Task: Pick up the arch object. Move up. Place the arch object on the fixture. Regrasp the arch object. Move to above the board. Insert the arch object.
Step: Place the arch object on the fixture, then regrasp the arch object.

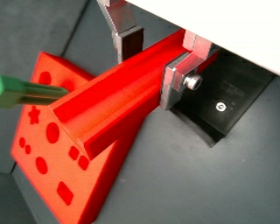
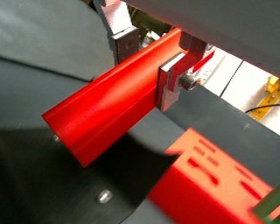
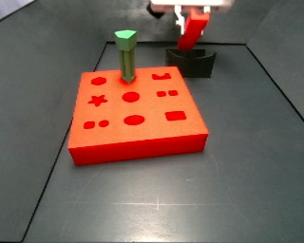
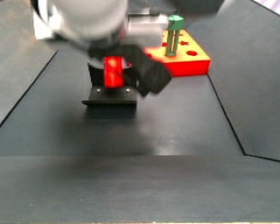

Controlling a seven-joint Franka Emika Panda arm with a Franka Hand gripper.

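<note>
The arch object (image 1: 101, 101) is a long bright red bar, also seen in a wrist view (image 2: 95, 109). My gripper (image 1: 150, 77) is shut on it, with a silver finger plate on each side (image 2: 143, 80). In a side view the bar (image 3: 190, 30) is tilted with its lower end just above the black fixture (image 3: 193, 65), and my gripper (image 3: 193, 11) is at its top. The bar (image 4: 112, 74) and fixture (image 4: 111, 98) also show under the blurred arm. The fixture's plate (image 1: 224, 101) lies beside the fingers. The orange-red board (image 3: 136, 119) lies in front of the fixture.
A green post (image 3: 125, 52) stands at the middle of the board's rear edge, close to the fixture; it also shows in a wrist view (image 1: 20, 92) and a side view (image 4: 174, 35). Black walls border the dark floor. The board (image 4: 189, 59) has several cut-out holes.
</note>
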